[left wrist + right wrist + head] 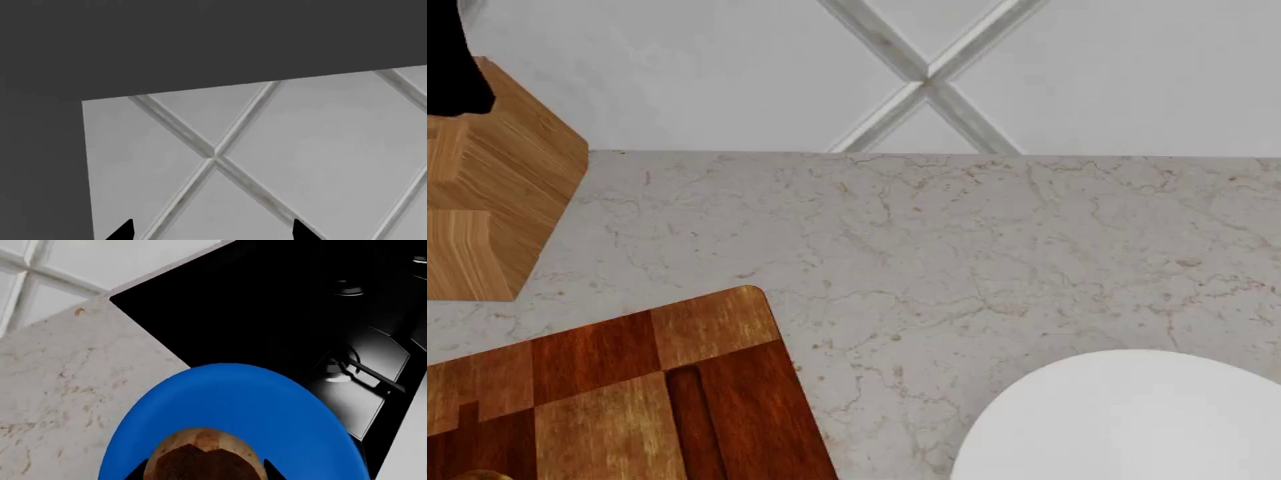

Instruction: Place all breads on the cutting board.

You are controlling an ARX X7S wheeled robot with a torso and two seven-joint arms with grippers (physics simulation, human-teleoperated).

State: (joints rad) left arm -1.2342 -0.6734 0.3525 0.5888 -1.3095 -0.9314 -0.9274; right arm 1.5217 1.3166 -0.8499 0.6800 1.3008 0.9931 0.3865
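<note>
A dull brown egg-shaped bread (203, 455) shows over a blue plate (267, 405) in the right wrist view. My right gripper (203, 471) is shut on it, one black fingertip (139, 471) against each side of the roll. Whether the roll rests on the plate or hangs above it I cannot tell. A corner of the cutting board (627, 390), reddish-brown and tan strips, lies at the head view's lower left. My left gripper (212, 231) is open with nothing between its fingertips (123, 232), facing a tiled wall (300, 150). A black gripper edge appears in the head view's top-left corner.
A thick pale-wood block (494, 200) stands at the left on the marble counter (961, 250). A white plate (1121, 425) sits at the head view's lower right. A black cooktop (300, 305) with burners lies beside the blue plate.
</note>
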